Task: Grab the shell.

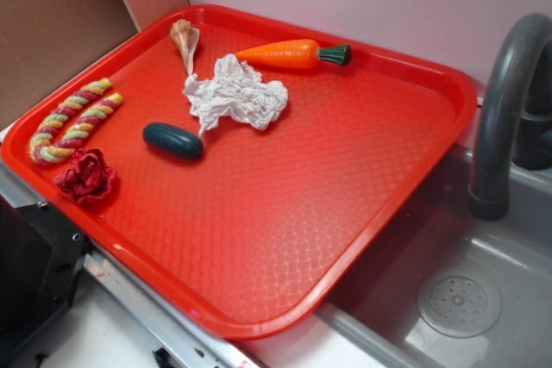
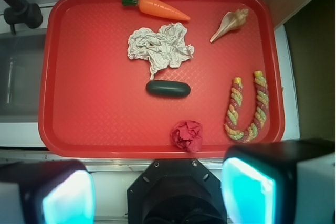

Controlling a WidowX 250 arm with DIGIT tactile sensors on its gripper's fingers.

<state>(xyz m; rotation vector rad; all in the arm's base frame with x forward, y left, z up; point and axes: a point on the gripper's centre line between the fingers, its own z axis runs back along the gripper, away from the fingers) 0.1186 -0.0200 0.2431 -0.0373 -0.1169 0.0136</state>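
Note:
The shell (image 1: pixel 185 40) (image 2: pixel 231 23) is a small tan conch with a ribbed wide end and a long point. It lies flat near the far left corner of the red tray (image 1: pixel 285 213) (image 2: pixel 94 103), close to the carrot and the crumpled paper wad. In the wrist view my gripper (image 2: pixel 157 195) is open, high above and behind the tray's near edge. Its two teal pads (image 2: pixel 249 192) stand wide apart with nothing between them. The gripper does not show in the exterior view.
An orange carrot (image 1: pixel 289 53) (image 2: pixel 157 7) and a crumpled white paper wad (image 1: pixel 235 94) (image 2: pixel 160 46) lie beside the shell. Also on the tray are a dark green oval (image 1: pixel 172 140), a U-shaped striped rope (image 1: pixel 73 120) and a red crumpled ball (image 1: pixel 86 175). A grey faucet (image 1: pixel 504 101) and sink (image 1: pixel 457 299) are on the right.

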